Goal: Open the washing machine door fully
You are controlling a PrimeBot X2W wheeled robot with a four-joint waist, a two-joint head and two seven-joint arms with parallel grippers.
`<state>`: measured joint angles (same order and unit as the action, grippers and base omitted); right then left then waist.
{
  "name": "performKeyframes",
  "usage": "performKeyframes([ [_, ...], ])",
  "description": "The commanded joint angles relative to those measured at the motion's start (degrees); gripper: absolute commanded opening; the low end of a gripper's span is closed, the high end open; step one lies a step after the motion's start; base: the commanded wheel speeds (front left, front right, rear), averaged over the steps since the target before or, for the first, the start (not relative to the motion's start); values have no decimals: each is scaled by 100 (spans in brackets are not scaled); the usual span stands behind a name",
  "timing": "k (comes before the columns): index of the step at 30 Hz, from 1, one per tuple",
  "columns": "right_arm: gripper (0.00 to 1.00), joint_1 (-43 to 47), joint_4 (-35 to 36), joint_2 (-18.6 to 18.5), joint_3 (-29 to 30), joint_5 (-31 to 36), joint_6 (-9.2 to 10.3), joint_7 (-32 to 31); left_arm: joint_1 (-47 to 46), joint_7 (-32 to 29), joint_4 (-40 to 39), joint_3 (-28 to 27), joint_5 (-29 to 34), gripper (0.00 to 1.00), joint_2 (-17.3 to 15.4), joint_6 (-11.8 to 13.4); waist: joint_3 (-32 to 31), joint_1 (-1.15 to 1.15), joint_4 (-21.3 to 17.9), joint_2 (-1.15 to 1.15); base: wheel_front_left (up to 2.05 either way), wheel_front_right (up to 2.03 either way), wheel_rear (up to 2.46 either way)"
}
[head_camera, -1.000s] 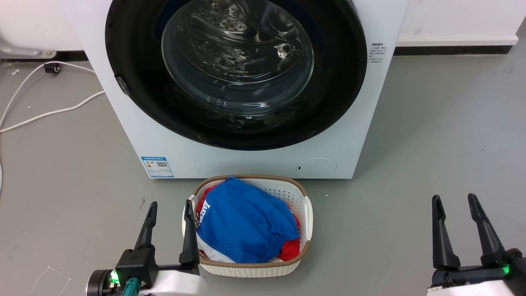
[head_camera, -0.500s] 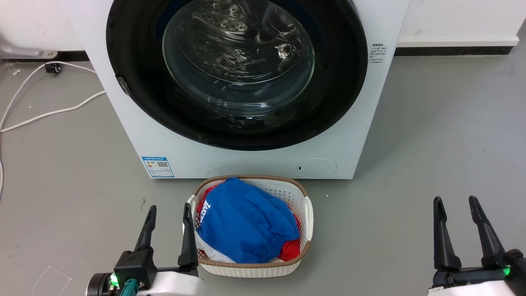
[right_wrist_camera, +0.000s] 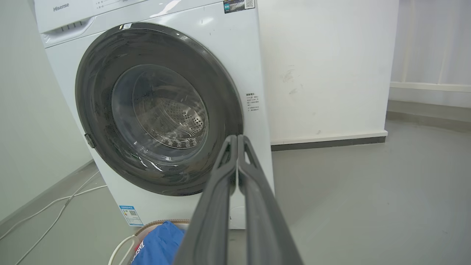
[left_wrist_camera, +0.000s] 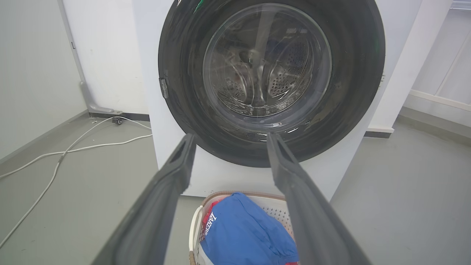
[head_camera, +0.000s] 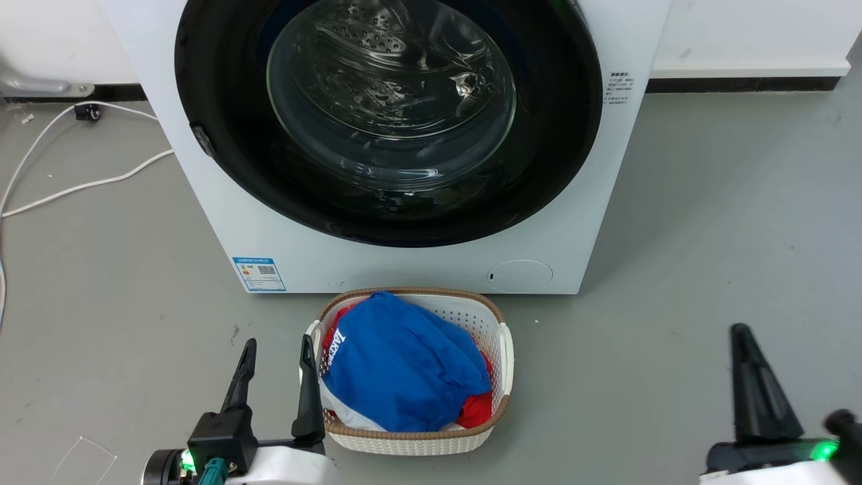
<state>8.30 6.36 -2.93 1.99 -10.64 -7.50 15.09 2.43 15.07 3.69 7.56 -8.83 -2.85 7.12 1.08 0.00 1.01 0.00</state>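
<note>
now, left gripper (head_camera: 278,345): we hold it low at the lower left, fingers spread and empty, pointing up toward the machine, just beside the basket's left rim.
right gripper (head_camera: 743,333): low at the lower right, well apart from everything; our right wrist view has its fingers pressed together on nothing.
basket (head_camera: 506,350): on the floor between us and the machine, close against its front; we cannot tell if it touches. it is heaped with blue and red clothes (head_camera: 404,367).
machine (head_camera: 404,269): white front straight ahead, with a round flap (head_camera: 519,275) low on the right and a blue sticker (head_camera: 258,273) low on the left.
door (head_camera: 390,121): shut flush on the machine front, above and ahead of both grippers; we judge the task not yet begun.
tab (head_camera: 202,140): small grey piece on the door's left rim; we take it for the pull point, with the hinge likely on the right.
key relation: the tab lies up, ahead and a little left of the left gripper's fingers; our left arm is nearer, the right well across.
in the way: the basket sits under the door's swing, though the door's lower edge looks to clear it.
cable (head_camera: 81,182): white, on the floor left of the machine, off our path.
</note>
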Motion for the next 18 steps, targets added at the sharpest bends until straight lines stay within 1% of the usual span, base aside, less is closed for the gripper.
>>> performKeyframes([
  [1,0,26,-25,8,73,-292,2,12,45,16,9,13,17,100,-4,22,0,0,-1,0,0,0,0],
  [3,0,-4,-83,12,38,-841,1,12,48,17,12,11,17,100,-4,25,-2,0,-3,0,0,0,0],
  [6,0,-16,-281,9,-56,-2190,1,12,61,16,27,15,14,100,-4,18,-14,0,-8,0,0,0,0],
  [8,0,15,-506,12,-224,-3338,1,11,67,16,38,13,12,100,-4,7,-26,0,-12,0,0,0,0],
  [10,0,-33,-622,-4,-247,-4391,1,12,70,16,47,9,8,100,-4,0,-36,0,-21,0,0,0,0],
  [13,0,-118,-727,4,-279,-5748,1,11,79,17,51,5,1,100,-4,-5,-50,0,-33,0,0,0,0],
  [17,0,-119,-716,5,-395,-7206,1,11,79,16,65,20,-23,100,-4,-14,-57,0,-43,0,0,0,0],
  [18,0,-121,-687,9,-448,-7451,1,10,77,16,66,20,-29,100,-4,-19,-58,0,-42,0,0,0,0],
])
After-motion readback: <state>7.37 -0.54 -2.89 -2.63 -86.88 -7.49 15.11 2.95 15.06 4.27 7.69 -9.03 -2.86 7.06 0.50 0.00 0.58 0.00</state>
